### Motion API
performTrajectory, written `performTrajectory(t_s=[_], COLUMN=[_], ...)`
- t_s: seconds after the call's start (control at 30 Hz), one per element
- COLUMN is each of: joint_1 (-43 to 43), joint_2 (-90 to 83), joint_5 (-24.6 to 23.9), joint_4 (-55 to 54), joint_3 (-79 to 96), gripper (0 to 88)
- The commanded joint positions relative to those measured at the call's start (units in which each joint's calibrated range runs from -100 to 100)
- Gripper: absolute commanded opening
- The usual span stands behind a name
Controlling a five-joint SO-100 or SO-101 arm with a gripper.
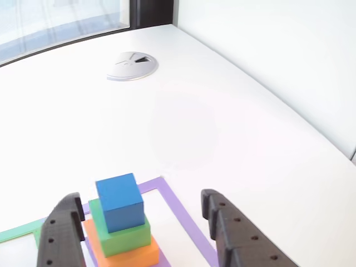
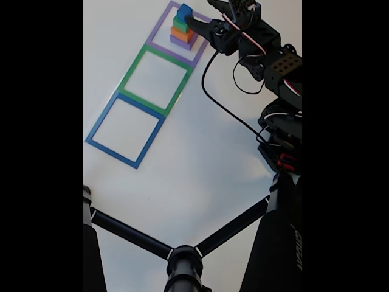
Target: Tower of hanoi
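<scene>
So the gripper (image 1: 139,233) has its jaws wide apart, and the blue cube (image 1: 120,201) topping the stack sits right between them, untouched.

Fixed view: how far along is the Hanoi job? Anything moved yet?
Nothing looks moved: the stack, blue cube over green block, orange block and purple block, sits in the purple square. In hand: the gripper is open around the blue cube. Left: the green square and blue square hold no blocks.
</scene>
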Motion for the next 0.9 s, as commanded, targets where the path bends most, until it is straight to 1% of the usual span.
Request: performTrajectory(t_s=[0.0, 0.07, 0.1, 0.13, 0.27, 0.47, 0.7, 0.87], joint_1=[1.06, 0.96, 0.96, 0.58, -1.14, -1.72, -2.29, -2.87], joint_2=[4.63, 7.13, 8.18, 8.75, 11.25, 13.75, 24.33, 30.79], joint_5=[0.54, 0.54, 0.54, 0.54, 0.54, 0.54, 0.54, 0.54], joint_4=[-9.0, -11.27, -14.02, -14.67, -14.83, -16.45, -25.68, -28.68], joint_3=[0.56, 1.65, 2.65, 2.83, 0.83, 0.01, -3.44, -8.44], gripper=[26.2, 46.2, 47.9, 40.1, 36.5, 38.3, 36.8, 36.1])
